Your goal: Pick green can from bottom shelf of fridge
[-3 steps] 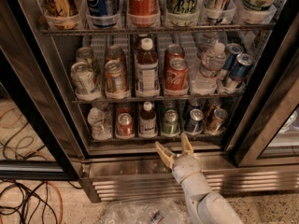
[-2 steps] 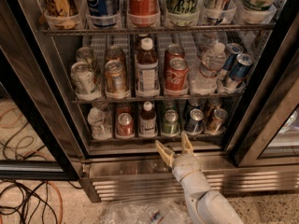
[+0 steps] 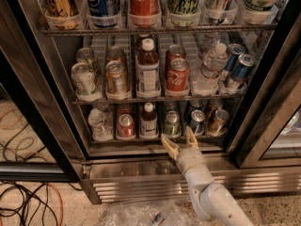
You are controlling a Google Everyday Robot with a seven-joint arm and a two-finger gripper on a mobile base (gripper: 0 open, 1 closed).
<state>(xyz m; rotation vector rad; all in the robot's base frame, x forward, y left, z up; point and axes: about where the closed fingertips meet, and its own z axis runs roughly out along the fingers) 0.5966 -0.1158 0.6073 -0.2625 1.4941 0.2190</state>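
Here, my end effector, a pair of tan fingers on a white arm, sits at the front edge of the bench, the lowest grey wire rack with a steel front lip inside the tall dark-framed display fridge. The fingers are spread apart and grip nothing; their tips point up and into the opening. The small green can with the shiny silver top stands upright in its narrow lane near the front edge of the bench, right of the middle, just behind my fingertips and apart from them. Towards the left edge of it stand a brown bottle with a white cap, a red can with a silver top and a crumpled clear plastic bottle. Towards the right edge stand a dark can with a silver top and a bronze can tilted forward. Below the fridge's ribbed steel base, crinkled clear plastic sheeting lies on the speckled floor.
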